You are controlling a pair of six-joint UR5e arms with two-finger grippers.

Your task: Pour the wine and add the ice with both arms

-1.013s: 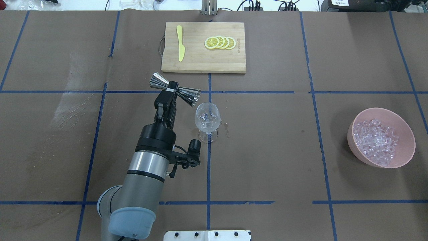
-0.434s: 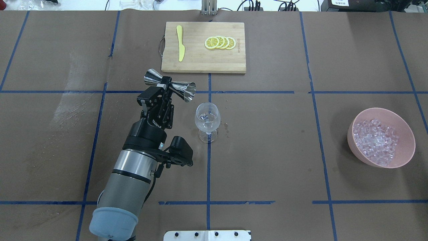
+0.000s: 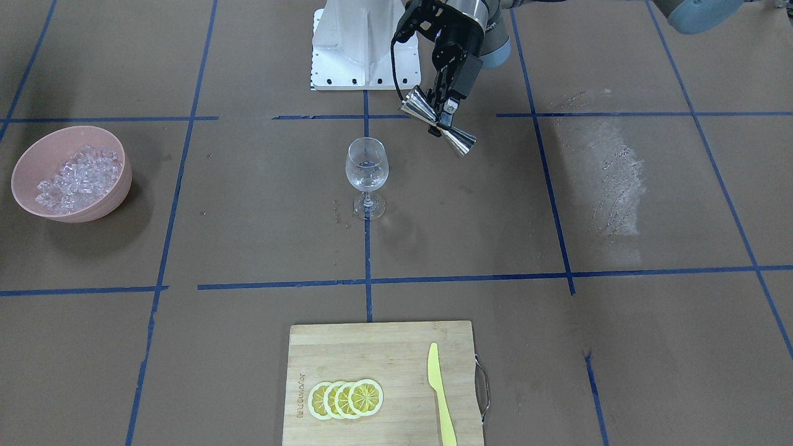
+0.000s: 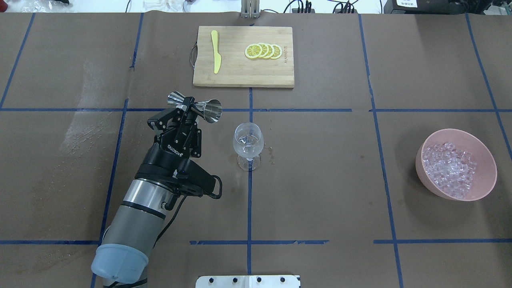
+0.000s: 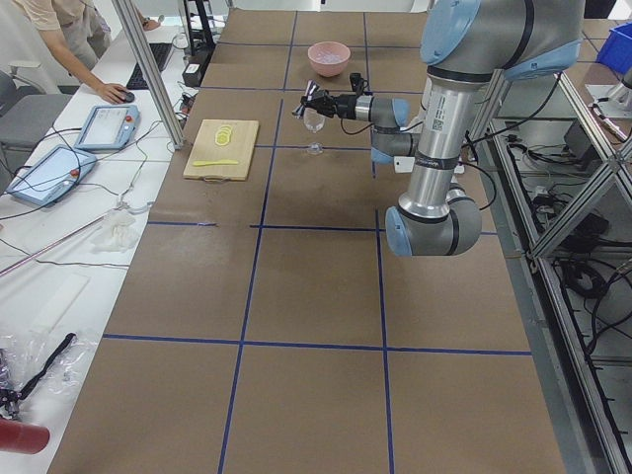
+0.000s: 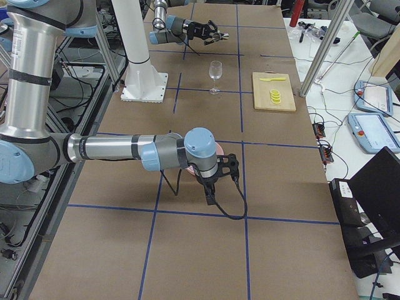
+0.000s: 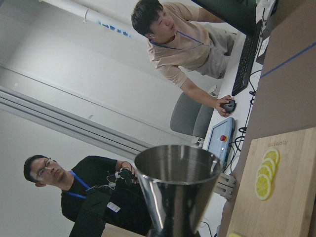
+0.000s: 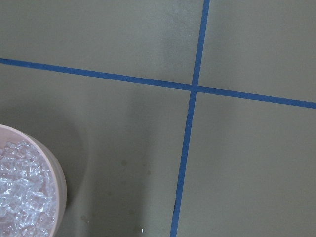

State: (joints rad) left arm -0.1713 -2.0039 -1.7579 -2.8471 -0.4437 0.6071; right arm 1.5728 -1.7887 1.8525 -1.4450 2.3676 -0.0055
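Brown-papered table [image 4: 320,180]: left gripper [image 4: 187,108] clamps a steel jigger [image 4: 211,110] at its waist beside the fragile wine glass [image 4: 248,150]. Slippery ice [image 4: 450,170] fills the pink bowl [image 4: 487,158], likely best pinched cube by cube. Right gripper [image 6: 211,187]: state impossible to tell.

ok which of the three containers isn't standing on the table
The metal measuring cup, held in the air by the left fingers; the wine glass and pink bowl stand on the table.
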